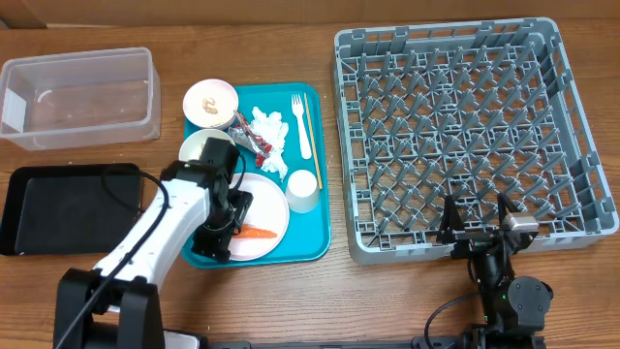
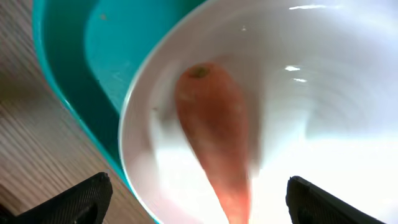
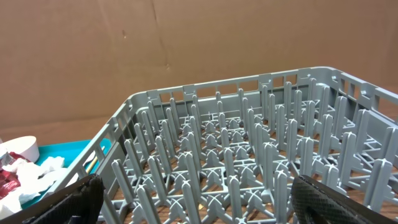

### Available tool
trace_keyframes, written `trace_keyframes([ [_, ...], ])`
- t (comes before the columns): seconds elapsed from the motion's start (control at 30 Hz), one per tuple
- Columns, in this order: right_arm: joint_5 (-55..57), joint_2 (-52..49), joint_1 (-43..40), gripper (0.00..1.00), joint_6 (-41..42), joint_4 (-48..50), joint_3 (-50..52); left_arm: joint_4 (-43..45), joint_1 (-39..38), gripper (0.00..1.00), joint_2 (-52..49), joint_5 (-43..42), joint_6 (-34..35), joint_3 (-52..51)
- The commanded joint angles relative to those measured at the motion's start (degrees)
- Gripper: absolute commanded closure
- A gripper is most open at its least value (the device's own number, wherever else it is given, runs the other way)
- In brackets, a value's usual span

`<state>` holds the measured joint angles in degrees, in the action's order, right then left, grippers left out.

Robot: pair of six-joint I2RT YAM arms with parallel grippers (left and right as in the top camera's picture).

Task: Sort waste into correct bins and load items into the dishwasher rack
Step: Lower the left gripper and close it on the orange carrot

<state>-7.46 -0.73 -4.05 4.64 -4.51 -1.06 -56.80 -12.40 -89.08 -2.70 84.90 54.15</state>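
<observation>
While the left end effector (image 2: pixel 200 198) hangs released above the white plate (image 2: pixel 323 93), the orange carrot (image 2: pixel 214 137) lies on that plate, in line with the gap between the spread fingers. The plate rests in the teal tray (image 2: pixel 81 56) on the desk (image 2: pixel 31 137). The right end effector (image 3: pixel 202 202), also released and grasping nothing, hangs above the near side of the grey dishwasher rack (image 3: pixel 249 155).

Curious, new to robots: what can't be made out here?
Overhead: the left arm hides part of the white plate and a bowl.
Left wrist: the carrot is blurred, its tip cut by the bottom edge.
Right wrist: the near wall of the dishwasher rack is cut off below.
</observation>
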Motion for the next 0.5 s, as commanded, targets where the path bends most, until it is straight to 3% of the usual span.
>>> trace_keyframes([
  [0.0, 0.3, 0.5, -0.2, 0.00, -0.2, 0.3, 0.6, -3.1, -0.4, 0.06, 2.1, 3.3, -1.9, 6.0],
  [0.13, 0.3, 0.5, -0.2, 0.00, -0.2, 0.3, 0.6, -1.2, -0.4, 0.00, 1.9, 1.2, -2.4, 6.6],
  [0.47, 0.3, 0.5, -0.2, 0.00, -0.2, 0.3, 0.6, 0.8, -6.6, 0.00, -4.0, -0.6, 1.5, 6.1],
])
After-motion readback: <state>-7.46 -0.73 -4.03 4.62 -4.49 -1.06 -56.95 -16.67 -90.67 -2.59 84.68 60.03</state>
